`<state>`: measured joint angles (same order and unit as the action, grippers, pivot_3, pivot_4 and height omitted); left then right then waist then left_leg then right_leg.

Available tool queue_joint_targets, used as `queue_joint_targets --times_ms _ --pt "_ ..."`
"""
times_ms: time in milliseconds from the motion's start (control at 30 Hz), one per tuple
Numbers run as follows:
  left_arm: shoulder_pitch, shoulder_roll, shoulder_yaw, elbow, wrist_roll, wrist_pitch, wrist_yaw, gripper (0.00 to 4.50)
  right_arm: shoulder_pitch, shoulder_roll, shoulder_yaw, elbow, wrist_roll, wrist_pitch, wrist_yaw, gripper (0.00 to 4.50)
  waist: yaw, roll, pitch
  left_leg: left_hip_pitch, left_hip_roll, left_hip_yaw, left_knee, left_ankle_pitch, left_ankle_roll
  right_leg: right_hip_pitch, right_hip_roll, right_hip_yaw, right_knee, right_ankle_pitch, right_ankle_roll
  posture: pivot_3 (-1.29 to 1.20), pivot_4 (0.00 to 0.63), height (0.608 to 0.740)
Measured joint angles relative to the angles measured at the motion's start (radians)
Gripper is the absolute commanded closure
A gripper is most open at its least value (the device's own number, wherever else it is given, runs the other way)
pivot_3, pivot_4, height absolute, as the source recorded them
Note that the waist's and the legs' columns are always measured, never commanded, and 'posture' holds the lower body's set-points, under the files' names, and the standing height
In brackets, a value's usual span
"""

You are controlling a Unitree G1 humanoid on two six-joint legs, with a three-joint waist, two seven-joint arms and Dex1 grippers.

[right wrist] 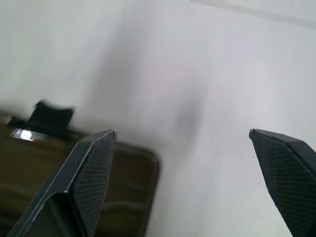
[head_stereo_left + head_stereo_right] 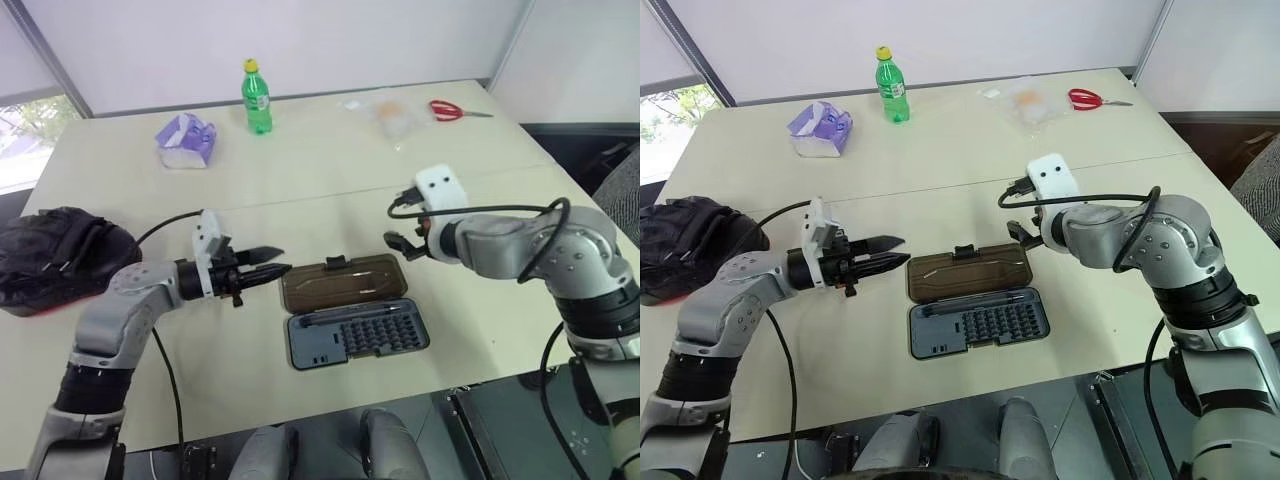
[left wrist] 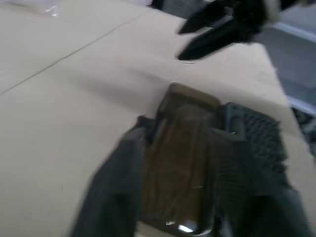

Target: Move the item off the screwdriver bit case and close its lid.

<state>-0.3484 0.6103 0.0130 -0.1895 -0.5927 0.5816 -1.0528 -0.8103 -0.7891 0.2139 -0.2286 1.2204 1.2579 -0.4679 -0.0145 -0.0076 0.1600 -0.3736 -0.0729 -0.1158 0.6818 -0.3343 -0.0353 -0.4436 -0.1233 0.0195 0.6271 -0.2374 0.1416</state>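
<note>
Table (image 2: pixel 330 180) holds open case (image 2: pixel 357 331), mitt (image 2: pixel 55 258) seemingly aside

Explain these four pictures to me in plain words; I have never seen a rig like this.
This is a two-armed humanoid robot at a pale table. Two pictures look down from its head; the other two come from cameras on its wrists. Each arm ends in a two-fingered tool. The left tool points sideways at the screwdriver bit case, which lies open with its smoky-brown lid folded flat. The right tool hangs open near the lid's far end. Neither holds anything. The black padded mitt rests at the table's left edge. Farther back stand a green bottle, a purple tissue pack and red scissors.
</note>
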Motion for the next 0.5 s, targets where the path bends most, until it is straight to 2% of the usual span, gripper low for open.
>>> queue_joint_targets --times_ms 33,300,500 --pt "-0.004 0.004 -0.012 -0.017 -0.011 0.008 -0.022 4.48 0.0 0.005 -0.006 -0.008 -0.044 -0.014 0.032 0.0 0.0 0.0 0.0 0.0 0.0 0.0 0.0 0.0 0.0 0.0 0.0 0.0 0.0 0.0 0.0 0.0 0.15 0.74" --pt "0.001 0.047 -0.169 -0.067 -0.023 0.056 -0.178 4.48 0.096 0.024 -0.004 -0.079 -0.33 -0.168 0.302 0.0 0.0 0.0 0.0 0.0 0.0 0.0 0.0 0.0 0.0 0.0 0.0 0.0 0.0 0.0 0.0 0.0 0.15 0.74" --pt "0.021 0.072 -0.265 -0.011 0.061 -0.029 -0.27 4.48 0.12 0.025 0.022 -0.08 -0.481 -0.227 0.518 0.0 -0.001 0.0 0.0 0.0 0.0 0.0 0.0 0.0 0.001 0.0 0.001 0.0 0.0 0.0 0.0 0.0 0.15 0.74"
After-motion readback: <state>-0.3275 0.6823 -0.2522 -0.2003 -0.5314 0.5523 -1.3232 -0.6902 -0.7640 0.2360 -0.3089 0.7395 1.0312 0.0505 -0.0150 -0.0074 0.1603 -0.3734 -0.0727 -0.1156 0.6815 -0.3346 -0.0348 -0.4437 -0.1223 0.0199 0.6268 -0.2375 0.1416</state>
